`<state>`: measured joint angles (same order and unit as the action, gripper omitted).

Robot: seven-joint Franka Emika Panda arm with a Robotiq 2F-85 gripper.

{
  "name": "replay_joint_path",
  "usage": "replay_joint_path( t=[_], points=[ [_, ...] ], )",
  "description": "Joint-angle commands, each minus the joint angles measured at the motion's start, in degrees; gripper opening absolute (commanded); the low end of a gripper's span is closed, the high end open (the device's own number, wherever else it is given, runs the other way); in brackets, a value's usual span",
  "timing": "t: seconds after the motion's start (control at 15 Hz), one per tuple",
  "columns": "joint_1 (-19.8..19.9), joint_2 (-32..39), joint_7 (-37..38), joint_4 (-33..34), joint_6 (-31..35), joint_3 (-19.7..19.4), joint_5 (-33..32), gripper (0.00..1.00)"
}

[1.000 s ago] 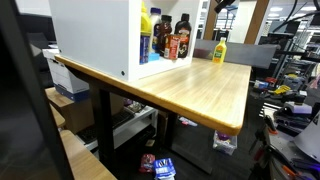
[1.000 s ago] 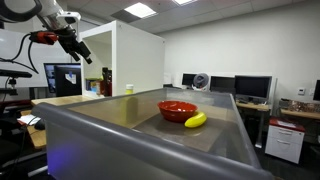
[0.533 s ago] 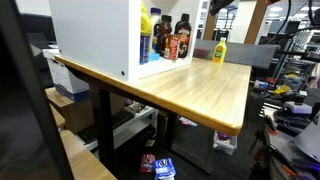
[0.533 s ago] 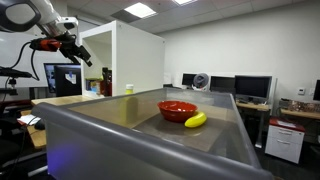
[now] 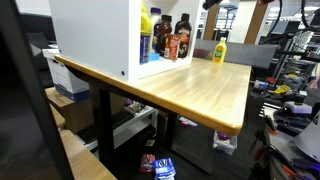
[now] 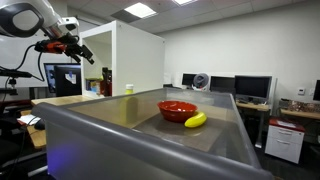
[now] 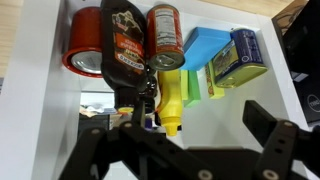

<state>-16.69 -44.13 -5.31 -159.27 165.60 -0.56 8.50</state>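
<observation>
The black claw (image 7: 172, 128) hangs wide open, the yellow plastic squeeze bottle (image 7: 172, 95) just ahead between its fingers, untouched; it stands inside the white cabinet (image 5: 95, 35)

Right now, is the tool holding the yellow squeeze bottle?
No, in the wrist view the tool stands open and empty, apart from the yellow squeeze bottle.
</observation>
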Motion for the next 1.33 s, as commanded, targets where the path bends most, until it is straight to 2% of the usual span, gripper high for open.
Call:
replay_joint_path(
  t=[0.0, 0.4, 1.27],
  points=[
    [1.8, 3.3, 0.0, 1.4, 3.6, 0.2, -1.9, 1.0],
    [4.5, 8.9, 0.6, 4.8, 4.8, 0.6, -3.9, 1.0],
    [7.0, 16.9, 1.0, 9.5, 5.8, 0.6, -4.2, 1.0]
  ],
)
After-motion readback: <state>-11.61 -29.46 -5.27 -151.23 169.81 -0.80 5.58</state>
